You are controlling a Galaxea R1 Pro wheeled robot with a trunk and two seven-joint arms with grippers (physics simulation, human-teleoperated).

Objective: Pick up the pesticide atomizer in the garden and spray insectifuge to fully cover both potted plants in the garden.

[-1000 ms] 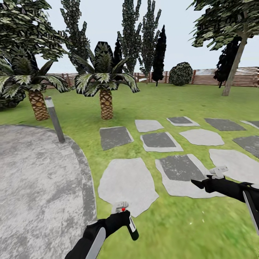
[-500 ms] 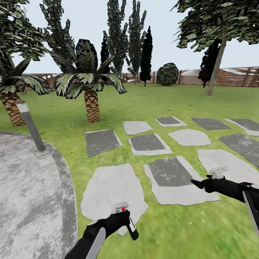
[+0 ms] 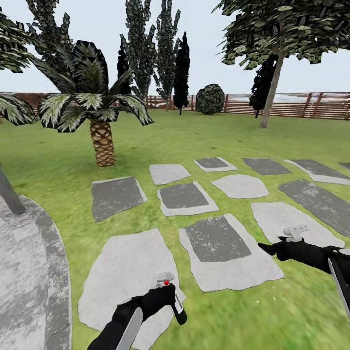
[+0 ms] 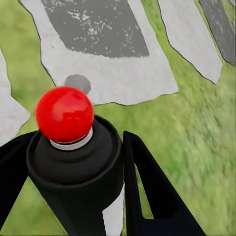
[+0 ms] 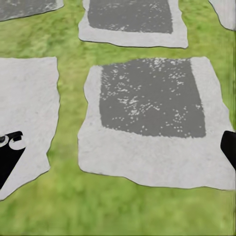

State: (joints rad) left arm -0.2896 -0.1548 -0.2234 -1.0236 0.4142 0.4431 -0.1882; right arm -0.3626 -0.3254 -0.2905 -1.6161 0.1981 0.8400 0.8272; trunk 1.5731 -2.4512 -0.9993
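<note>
Gripping the slim dark-green pesticide atomizer (image 3: pixel 176 304) with white label band and red ball tip, left gripper (image 3: pixel 165 295) clamped round it at about 6 o'clock in the head view; black fingers (image 4: pixel 147 191) pressed against both sides of the bottle (image 4: pixel 81 172) in the left wrist view. Right gripper (image 3: pixel 265 249) held forward at 4 o'clock, carrying nothing, fingertips spread apart at the edges of its wrist view. Below both, green lawn (image 3: pixel 272 321) with flat grey stepping stones (image 3: pixel 218 243); round grey stone patio (image 3: pixel 24 272) at 8 o'clock, palm-like tree (image 3: pixel 95 112) at 10 o'clock, wooden slat fence (image 3: pixel 301 104) beyond. Pick-up judged done; no speckled potted rosettes visible, so next probably turning or driving to find them, then aiming the red tip.
</note>
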